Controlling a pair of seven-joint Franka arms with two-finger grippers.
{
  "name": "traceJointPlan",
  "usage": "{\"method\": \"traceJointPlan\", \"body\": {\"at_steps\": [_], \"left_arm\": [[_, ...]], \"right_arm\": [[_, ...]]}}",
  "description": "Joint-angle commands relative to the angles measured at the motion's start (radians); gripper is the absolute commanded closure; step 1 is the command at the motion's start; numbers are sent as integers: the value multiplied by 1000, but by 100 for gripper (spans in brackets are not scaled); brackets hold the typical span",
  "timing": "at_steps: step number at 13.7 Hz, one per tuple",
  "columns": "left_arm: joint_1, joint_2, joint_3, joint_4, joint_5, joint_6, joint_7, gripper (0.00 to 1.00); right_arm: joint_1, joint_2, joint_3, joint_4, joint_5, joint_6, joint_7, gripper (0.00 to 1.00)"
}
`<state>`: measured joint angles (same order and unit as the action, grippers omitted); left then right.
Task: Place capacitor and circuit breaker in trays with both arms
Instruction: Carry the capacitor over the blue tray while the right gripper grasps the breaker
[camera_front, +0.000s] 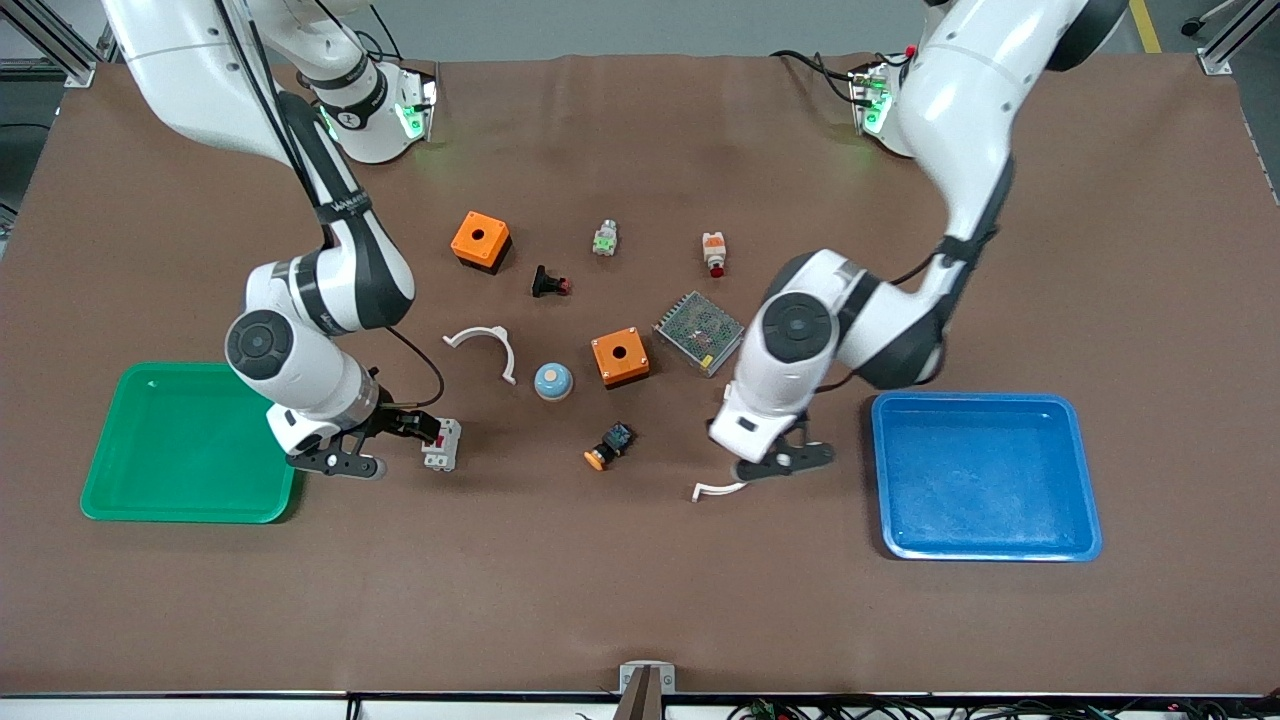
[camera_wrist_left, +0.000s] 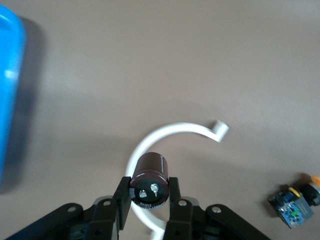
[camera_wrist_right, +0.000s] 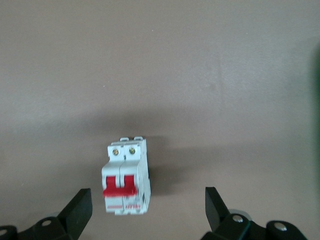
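My left gripper stood clamped on the capacitor, a dark stubby cylinder gripped across its body, held over the white curved clip on the brown table just beside the blue tray. My right gripper hung with its jaws wide apart over the circuit breaker, which lay flat on the table, red levers up, beside the green tray and untouched by either finger. In my judgement the step in hand was a carry on the left and a grasp on the right. For the right, the fingers should descend squarely to either side of the white block and close across its narrow width, clear of the levers, before any lift. For the left, the load should rise enough to clear the clip and the tray's rim, then travel level to the blue tray. Nearby stood an orange-capped button, a blue-and-tan dome, a second white clip, two orange boxes, a mesh-covered power unit, a black flanged button, a grey-and-green part and a white-and-orange part. None lay between either gripper and its tray; the curved clip under the left gripper was the only item liable to be snagged.
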<state>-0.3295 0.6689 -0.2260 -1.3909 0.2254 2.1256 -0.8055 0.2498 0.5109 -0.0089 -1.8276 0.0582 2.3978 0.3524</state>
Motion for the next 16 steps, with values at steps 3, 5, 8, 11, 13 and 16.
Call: {"method": "traceJointPlan", "body": {"at_steps": [3,5,8,11,13,16], "left_arm": [[143,-60,-10,-34,8,-124,66,98],[216,-55,-9,-63,8,-127,68,98],[334,-14,-9,-69,17,-115,68,98],[380,36,-9,-69,15,-69,68,97],[403,66,-9,-71,15,-44,68,98],[415,80,-10,-106,-30,0,69,97]], "right_arm": [[20,86,-6,19,11,96,46,0],[35,100,-6,22,11,103,59,0],[37,116,-6,33,9,103,59,0],[40,118,-6,33,8,101,59,7],[45,118,-6,33,8,98,59,32],[48,118,-6,33,9,93,59,76]]}}
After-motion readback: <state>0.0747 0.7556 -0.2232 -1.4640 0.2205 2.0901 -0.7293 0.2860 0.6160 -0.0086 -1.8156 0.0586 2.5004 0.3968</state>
